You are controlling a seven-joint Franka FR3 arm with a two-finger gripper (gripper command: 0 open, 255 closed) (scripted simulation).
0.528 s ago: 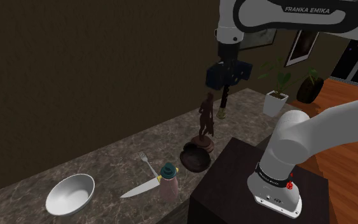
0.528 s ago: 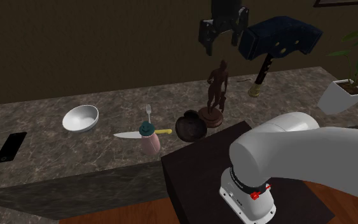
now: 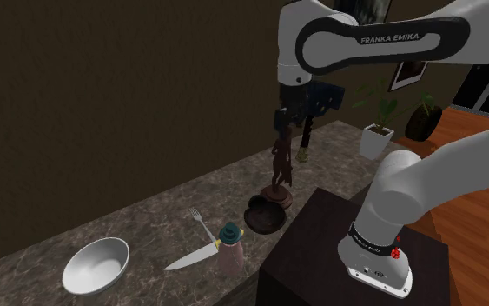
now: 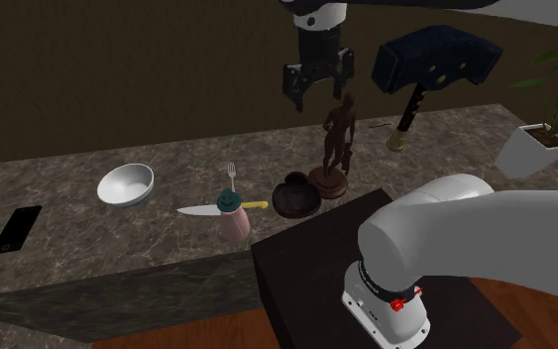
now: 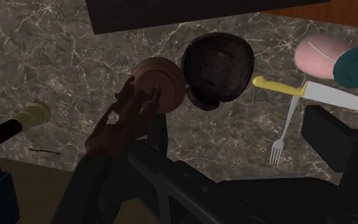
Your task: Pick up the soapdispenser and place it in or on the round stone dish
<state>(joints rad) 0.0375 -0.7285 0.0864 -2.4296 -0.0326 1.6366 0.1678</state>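
The soap dispenser [image 3: 230,249] [image 4: 233,219] [image 5: 324,53] is a pink bottle with a teal pump top, upright near the counter's front edge. The round stone dish [image 3: 266,216] [image 4: 296,196] [image 5: 219,65] is a dark bowl beside a brown figurine [image 3: 280,163] [image 4: 338,139] [image 5: 131,109]. My gripper [image 3: 281,122] [image 4: 317,91] [image 5: 238,156] hangs open and empty high above the counter, just over the figurine's head. It is well away from the dispenser, with nothing between the fingers.
A knife [image 3: 194,256] [image 5: 314,92] and a fork [image 3: 201,224] [image 5: 284,135] lie beside the dispenser. A white bowl [image 3: 95,265] [image 4: 126,184] and a black phone [image 4: 16,229] lie further along the counter. A dark-shaded lamp [image 4: 435,58] and a potted plant [image 3: 378,117] stand beyond the figurine.
The gripper has come down and shifted toward the shoulder view's left, from beside the lamp shade to above the figurine. Its fingers stay open. Nothing on the counter moved.
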